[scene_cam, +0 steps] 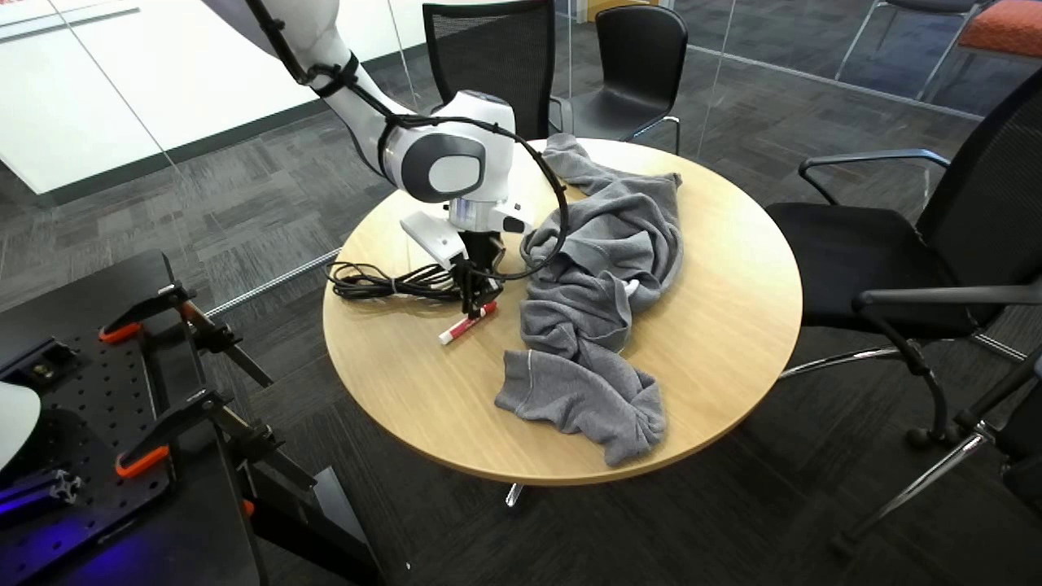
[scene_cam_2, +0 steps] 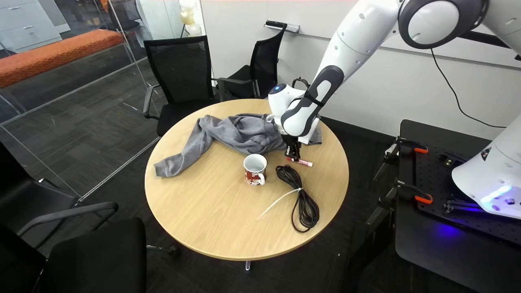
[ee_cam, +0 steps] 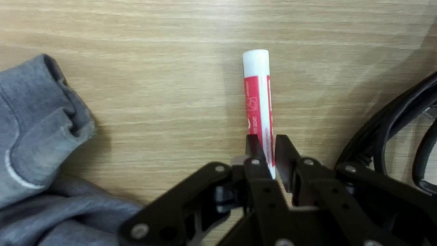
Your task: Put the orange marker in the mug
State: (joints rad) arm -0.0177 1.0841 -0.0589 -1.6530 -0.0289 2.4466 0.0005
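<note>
The marker, red with a white end, shows in the wrist view (ee_cam: 257, 102) and in both exterior views (scene_cam: 466, 326) (scene_cam_2: 302, 162). It lies flat at the table surface; whether it is slightly raised I cannot tell. My gripper (ee_cam: 268, 138) is closed down to the marker's width, with one finger on each side of its red end. It also shows in both exterior views (scene_cam: 475, 308) (scene_cam_2: 293, 156). The mug (scene_cam_2: 251, 176), red-patterned with a pale rim, stands upright in an exterior view, handle turned to the near side. It is hidden or out of view elsewhere.
A grey cloth (scene_cam: 606, 244) lies bunched beside the gripper, and it also shows in the wrist view (ee_cam: 37, 130). A black coiled cable (scene_cam_2: 305, 205) with a pale tie lies close to the marker and mug. The round table (scene_cam_2: 211, 215) has chairs around it.
</note>
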